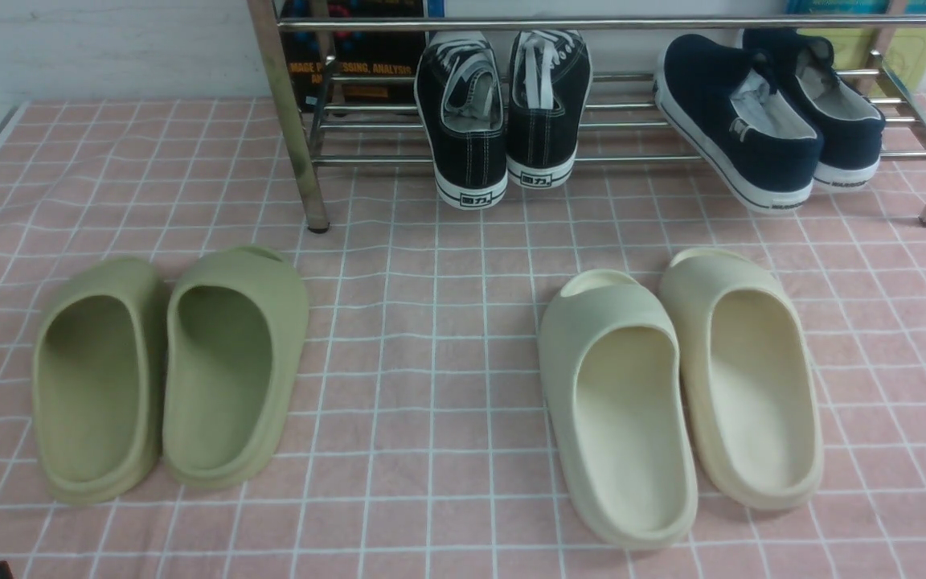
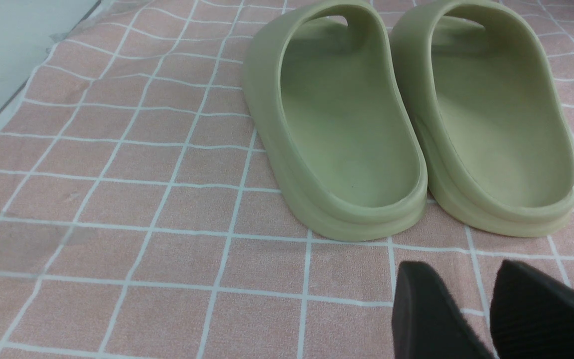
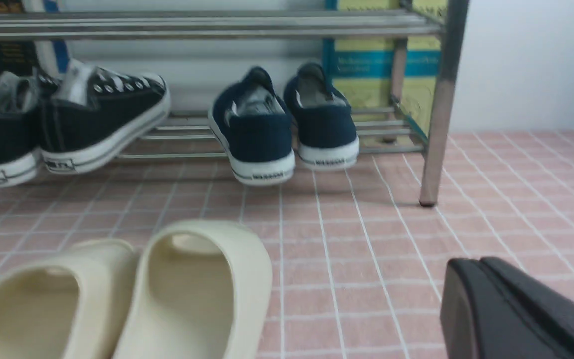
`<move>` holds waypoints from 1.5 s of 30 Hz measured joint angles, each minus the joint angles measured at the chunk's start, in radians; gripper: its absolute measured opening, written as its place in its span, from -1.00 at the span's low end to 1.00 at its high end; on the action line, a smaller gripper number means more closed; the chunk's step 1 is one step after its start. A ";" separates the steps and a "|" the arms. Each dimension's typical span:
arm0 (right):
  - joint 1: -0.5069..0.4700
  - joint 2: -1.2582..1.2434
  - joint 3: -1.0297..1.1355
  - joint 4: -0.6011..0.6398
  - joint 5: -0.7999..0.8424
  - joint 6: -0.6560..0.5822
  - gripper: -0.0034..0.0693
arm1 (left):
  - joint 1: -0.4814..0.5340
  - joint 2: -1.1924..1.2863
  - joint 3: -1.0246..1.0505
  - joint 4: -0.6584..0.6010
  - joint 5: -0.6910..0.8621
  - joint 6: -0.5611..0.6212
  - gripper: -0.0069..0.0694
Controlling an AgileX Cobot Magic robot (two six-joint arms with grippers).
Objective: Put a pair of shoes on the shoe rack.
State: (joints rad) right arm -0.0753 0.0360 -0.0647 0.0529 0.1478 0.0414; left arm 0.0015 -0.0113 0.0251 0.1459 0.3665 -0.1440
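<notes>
The two navy-blue slip-on shoes [image 1: 732, 121] [image 1: 833, 104] rest side by side on the lower bars at the right end of the steel shoe rack [image 1: 286, 121]. Their white-soled heels hang over the front bar. They also show in the right wrist view [image 3: 257, 129] [image 3: 324, 119], under the rack's top bars [image 3: 217, 27]. My right gripper [image 3: 471, 267] is shut and empty, high over the cloth, well in front of the rack. My left gripper [image 2: 461, 271] is a little open and empty, with cloth showing between its fingers. Neither gripper shows clearly in the front view.
Black lace-up sneakers [image 1: 503, 112] sit on the rack's middle. Green foam slides [image 1: 165, 370] lie front left, just beyond my left gripper [image 2: 406, 119]. Cream slides [image 1: 680, 386] lie front right, also in the right wrist view [image 3: 132, 294]. Books stand behind the rack. Pink checked cloth [image 1: 431, 322] covers the table.
</notes>
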 joint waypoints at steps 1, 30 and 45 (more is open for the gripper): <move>-0.006 -0.018 0.033 -0.007 0.003 0.012 -0.96 | 0.000 0.000 0.000 0.000 0.000 0.000 -0.19; 0.013 -0.045 0.082 -0.062 0.213 0.073 -0.95 | 0.000 0.000 0.000 0.000 0.000 0.000 -0.19; 0.013 -0.045 0.082 -0.062 0.214 0.073 -0.92 | 0.000 0.000 0.000 0.000 0.000 0.000 -0.19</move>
State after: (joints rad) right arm -0.0623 -0.0095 0.0173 -0.0090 0.3616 0.1145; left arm 0.0015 -0.0113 0.0251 0.1459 0.3665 -0.1440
